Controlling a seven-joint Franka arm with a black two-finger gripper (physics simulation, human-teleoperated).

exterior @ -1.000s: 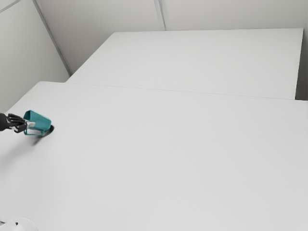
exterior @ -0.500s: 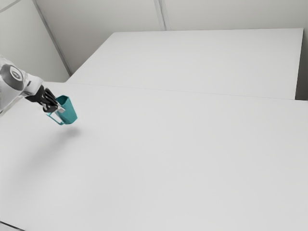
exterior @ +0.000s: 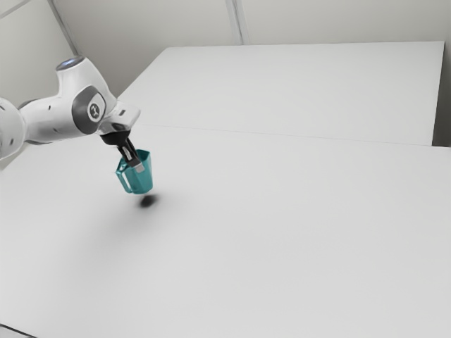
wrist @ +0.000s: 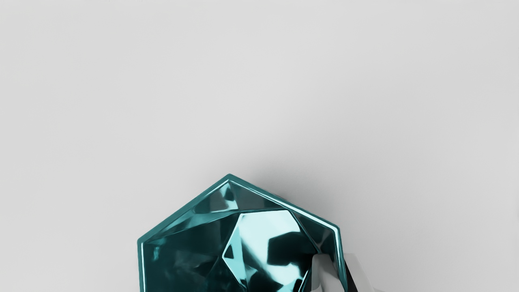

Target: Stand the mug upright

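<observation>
In the exterior view my gripper [exterior: 135, 166] points down at the teal mug [exterior: 141, 181] and is shut on its wall. The mug hangs a little above the table, close to upright with a slight tilt, its handle toward the exterior view's left. Its dark shadow lies on the table just below. The wrist view looks into the open, many-sided mouth of the mug [wrist: 227, 243]. There one finger of my gripper [wrist: 339, 269] is inside the rim and the other outside, with the wall between them.
The white table [exterior: 282, 232] stretches out beneath the mug and toward the exterior view's right. Behind it is another white surface [exterior: 282, 91], with pale walls beyond.
The gripper has carried the mug up off the table and toward the exterior view's right. The mug has turned from strongly tilted to nearly upright, and more of the arm has come into view.
</observation>
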